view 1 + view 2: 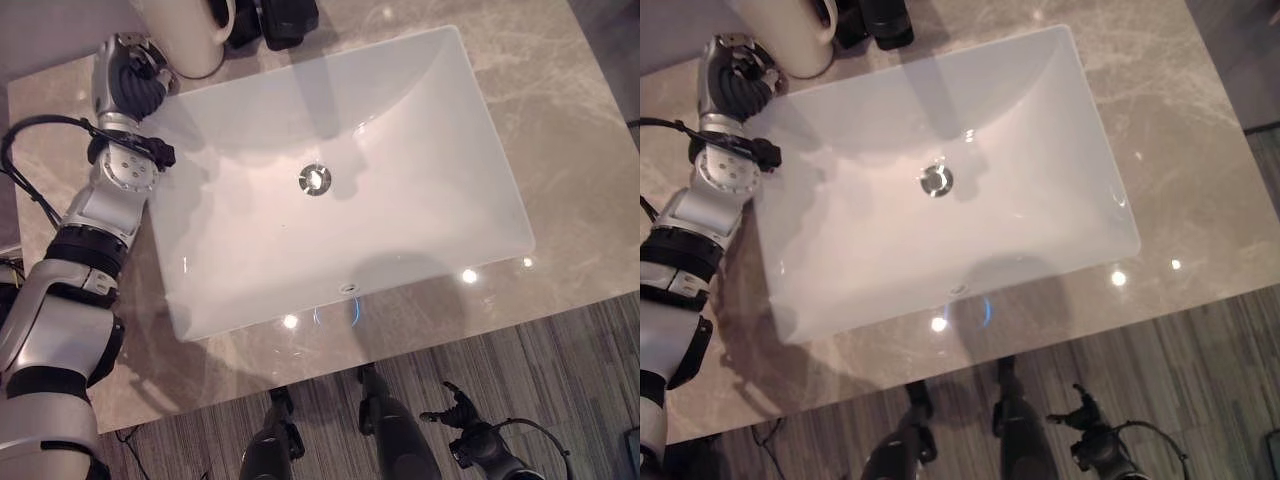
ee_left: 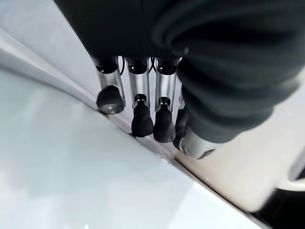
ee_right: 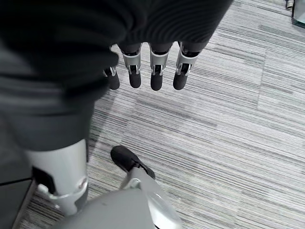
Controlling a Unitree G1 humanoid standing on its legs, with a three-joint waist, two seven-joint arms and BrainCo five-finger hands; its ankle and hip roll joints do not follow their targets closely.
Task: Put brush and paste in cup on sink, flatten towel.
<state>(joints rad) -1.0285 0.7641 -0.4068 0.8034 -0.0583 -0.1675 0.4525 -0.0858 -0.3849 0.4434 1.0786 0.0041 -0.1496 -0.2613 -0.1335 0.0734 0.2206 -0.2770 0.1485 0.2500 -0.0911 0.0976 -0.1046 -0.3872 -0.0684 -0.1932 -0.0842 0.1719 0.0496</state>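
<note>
l hand (image 1: 128, 72) by cup (image 1: 185, 35) at sink (image 1: 480, 180) back corner, fingers curled, holds nothing | r hand (image 3: 147, 71) low over floor, relaxed, empty | brush/paste/towel unseen, progress can't tell

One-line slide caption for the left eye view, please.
Left hand at the white sink's far-left corner beside the cream cup; right hand hangs below the counter.

Looks like a bathroom vanity mock-up, probably in an office or lab rather than a real home. There's a white rectangular sink (image 1: 340, 170) with a chrome drain (image 1: 314, 179) set in a marble-look surface (image 1: 580, 150), but the floor (image 3: 228, 143) is striped grey office carpet.
</note>
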